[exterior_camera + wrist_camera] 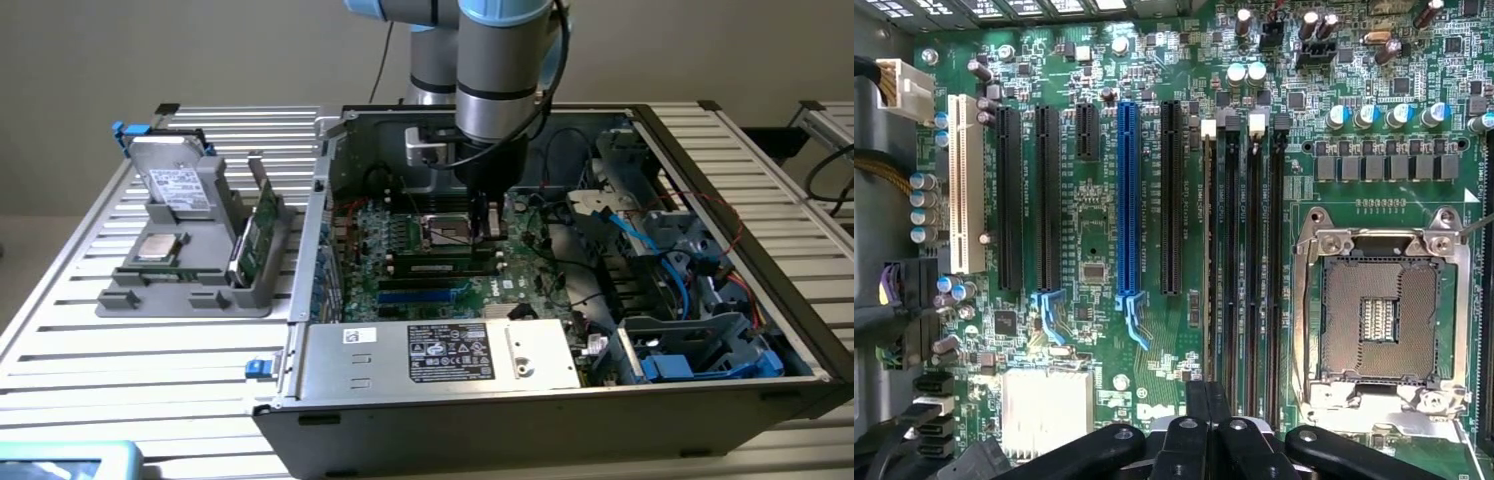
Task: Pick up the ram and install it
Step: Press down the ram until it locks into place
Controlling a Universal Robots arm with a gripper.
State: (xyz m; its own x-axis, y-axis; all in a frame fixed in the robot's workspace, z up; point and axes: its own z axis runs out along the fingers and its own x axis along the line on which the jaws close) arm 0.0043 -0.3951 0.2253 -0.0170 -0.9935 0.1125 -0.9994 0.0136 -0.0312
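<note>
The ram (266, 212) is a thin green stick standing on edge in a memory slot inside the case. A larger green board stands in a grey holder outside the case, at the exterior view's left. My gripper (486, 228) is far from the holder, down inside the open computer case over the green motherboard (400, 245). In the wrist view my gripper (1204, 405) is shut with nothing between its fingers. It hovers over one end of the long black memory slots (1244, 260), beside the CPU socket (1379, 310).
The holder also carries a hard drive (180, 185) and a processor chip (163, 247). A metal box with labels (441, 352) closes the case's near side. Cables and drive bays (667, 260) crowd the exterior view's right. Black and blue expansion slots (1126, 200) lie beside the memory slots.
</note>
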